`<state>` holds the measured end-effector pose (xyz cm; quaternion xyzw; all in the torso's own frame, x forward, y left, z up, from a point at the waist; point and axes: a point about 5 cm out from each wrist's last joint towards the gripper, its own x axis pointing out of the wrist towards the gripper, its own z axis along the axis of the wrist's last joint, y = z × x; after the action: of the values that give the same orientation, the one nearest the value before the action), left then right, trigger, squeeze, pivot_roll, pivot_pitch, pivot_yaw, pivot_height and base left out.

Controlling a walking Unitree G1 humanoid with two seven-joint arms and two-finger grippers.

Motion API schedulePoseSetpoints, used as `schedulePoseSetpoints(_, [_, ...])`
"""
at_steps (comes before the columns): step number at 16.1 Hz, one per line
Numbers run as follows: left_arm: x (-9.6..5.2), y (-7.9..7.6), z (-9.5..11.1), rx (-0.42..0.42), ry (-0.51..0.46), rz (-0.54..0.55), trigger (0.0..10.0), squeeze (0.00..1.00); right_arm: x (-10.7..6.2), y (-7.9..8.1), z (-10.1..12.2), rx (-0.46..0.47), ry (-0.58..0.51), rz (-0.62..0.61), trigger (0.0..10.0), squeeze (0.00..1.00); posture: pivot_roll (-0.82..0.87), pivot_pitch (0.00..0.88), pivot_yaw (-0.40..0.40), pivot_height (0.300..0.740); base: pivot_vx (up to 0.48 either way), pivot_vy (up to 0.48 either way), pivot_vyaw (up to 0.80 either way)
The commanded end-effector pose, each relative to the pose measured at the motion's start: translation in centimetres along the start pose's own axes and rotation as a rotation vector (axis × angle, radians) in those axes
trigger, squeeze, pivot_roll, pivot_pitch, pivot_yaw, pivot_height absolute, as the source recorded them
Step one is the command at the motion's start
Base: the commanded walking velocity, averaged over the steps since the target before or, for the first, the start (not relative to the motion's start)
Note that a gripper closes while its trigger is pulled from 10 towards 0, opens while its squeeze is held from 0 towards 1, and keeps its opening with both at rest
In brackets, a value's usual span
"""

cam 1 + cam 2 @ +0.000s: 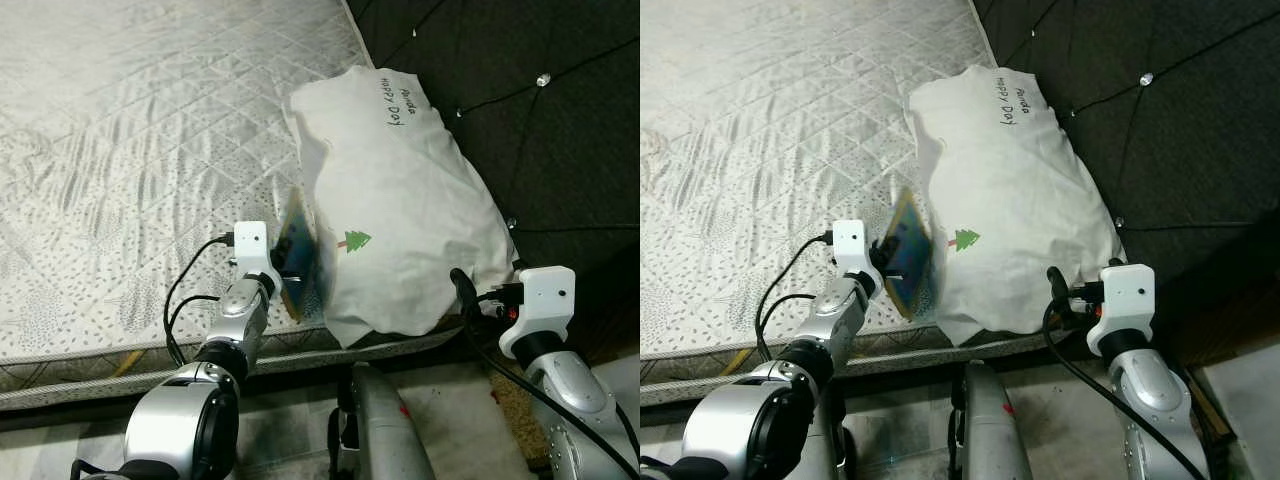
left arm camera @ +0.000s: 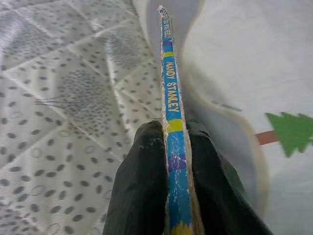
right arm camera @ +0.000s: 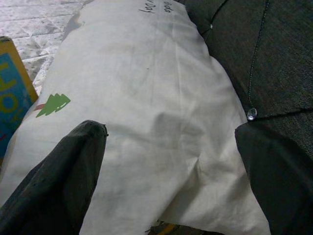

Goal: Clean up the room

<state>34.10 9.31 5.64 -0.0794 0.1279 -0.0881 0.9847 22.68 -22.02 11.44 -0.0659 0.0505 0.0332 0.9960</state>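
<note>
- One mattress (image 1: 120,150) lies before me, pale and quilted with a speckled pattern, taking up my left and middle.
- My left gripper (image 1: 292,270) is out over the mattress's near edge, clamped on one thin book (image 1: 905,252).
- In my left wrist view both fingers (image 2: 142,186) press the book's sides, with its worn blue and yellow spine (image 2: 171,112) running straight out between them, edge-on to the camera.
- The book stands on edge above the mattress, tilted, its far side just beside the pillow (image 1: 400,200).
- One white pillow sits at the mattress's right corner, against the dark tufted headboard (image 1: 540,130). It carries handwriting near the top and one small green tree print (image 1: 355,240).
- My right gripper (image 3: 171,161) is at the pillow's near right end, fingers spread wide and holding nothing; one finger (image 3: 58,171) lies over the cloth on the tree side and the other is by the headboard.
- Two silver studs show on the headboard just beside the pillow.
</note>
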Motion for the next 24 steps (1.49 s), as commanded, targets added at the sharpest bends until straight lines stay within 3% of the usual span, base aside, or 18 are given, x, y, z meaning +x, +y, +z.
schedulePoseSetpoints(1, [0.1, 0.1, 0.3, 0.039, -0.009, 0.035, 10.0, 0.00, -0.1, -0.1, -0.2, -0.007, 0.004, -0.003, 10.0, 0.00, -0.28, 0.167, -0.087, 0.622, 0.000, 0.000, 0.00])
schedulePoseSetpoints(4, [0.1, 0.6, 0.0, 0.032, 0.024, 0.101, 10.0, 0.00, -0.2, 0.1, -0.2, -0.003, -0.003, -0.001, 10.0, 0.00, -0.27, 0.173, -0.076, 0.622, 0.000, 0.000, 0.00])
schedulePoseSetpoints(5, [0.1, 0.5, -0.6, -0.038, 0.064, 0.118, 10.0, 0.00, -0.1, 0.1, -0.2, -0.002, -0.004, 0.000, 10.0, 0.00, -0.27, 0.174, -0.073, 0.622, 0.000, 0.000, 0.00])
schedulePoseSetpoints(6, [0.0, 0.5, -0.8, -0.057, 0.083, 0.122, 10.0, 0.00, -0.1, 0.2, -0.2, -0.002, -0.005, 0.000, 10.0, 0.00, -0.27, 0.174, -0.073, 0.622, 0.000, 0.000, 0.00])
schedulePoseSetpoints(10, [-0.3, 1.0, -2.0, 0.025, 0.171, 0.175, 10.0, 0.00, 0.2, 0.4, 0.0, -0.001, -0.015, 0.002, 10.0, 0.00, -0.26, 0.171, -0.067, 0.622, 0.000, 0.000, 0.00])
schedulePoseSetpoints(15, [-0.4, 0.9, -2.2, 0.147, 0.203, 0.184, 10.0, 0.00, 0.3, 0.6, 0.0, 0.002, -0.025, 0.003, 10.0, 0.00, -0.26, 0.167, -0.058, 0.622, 0.000, 0.000, 0.00])
schedulePoseSetpoints(16, [-0.3, 0.8, -2.2, 0.152, 0.202, 0.182, 10.0, 0.36, 0.3, 0.6, 0.0, 0.002, -0.025, 0.003, 10.0, 0.00, -0.26, 0.167, -0.058, 0.622, 0.000, 0.000, 0.00])
schedulePoseSetpoints(17, [-0.3, 0.7, -2.1, 0.157, 0.199, 0.174, 10.0, 1.00, 0.3, 0.6, 0.0, 0.001, -0.026, 0.001, 10.0, 0.00, -0.25, 0.167, -0.056, 0.622, 0.000, 0.000, 0.00])
schedulePoseSetpoints(24, [-0.3, 0.6, -2.1, 0.168, 0.199, 0.172, 10.0, 1.00, 0.5, 0.7, 0.0, -0.003, -0.032, 0.001, 10.0, 0.00, -0.25, 0.156, -0.056, 0.622, 0.000, 0.000, 0.00])
